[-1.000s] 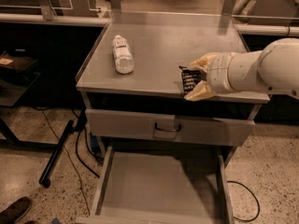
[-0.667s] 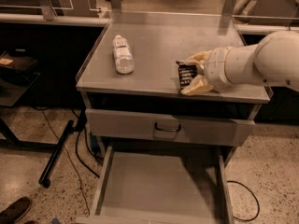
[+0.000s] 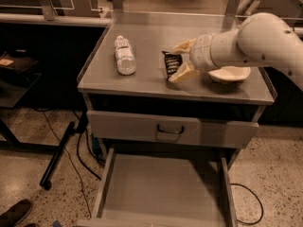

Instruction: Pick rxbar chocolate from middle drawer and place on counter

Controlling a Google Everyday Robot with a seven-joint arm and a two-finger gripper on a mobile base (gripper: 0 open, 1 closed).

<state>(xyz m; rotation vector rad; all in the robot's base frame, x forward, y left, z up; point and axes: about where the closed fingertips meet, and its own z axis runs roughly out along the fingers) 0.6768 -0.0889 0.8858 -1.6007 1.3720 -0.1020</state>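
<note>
The surface (image 3: 156, 82) tops the cabinet. On its left part a bottle (image 3: 125, 56) lies on its side, its length running front to back. Right of the bottle, over the middle of the surface, is the hand (image 3: 176, 62), on an arm (image 3: 255, 41) that comes in from the right. The rxbar chocolate (image 3: 172, 64) is clamped between the hand's two fingers (image 3: 182, 74), one behind it and one before it; whether it touches the surface cannot be told. A bowl (image 3: 232, 74) sits on the surface right of the hand, partly under the arm. Below the surface is a drawer front (image 3: 132, 126), and beneath that the middle drawer (image 3: 161, 188) juts forward. A shoe (image 3: 14, 213) lies on the floor at front left.
</note>
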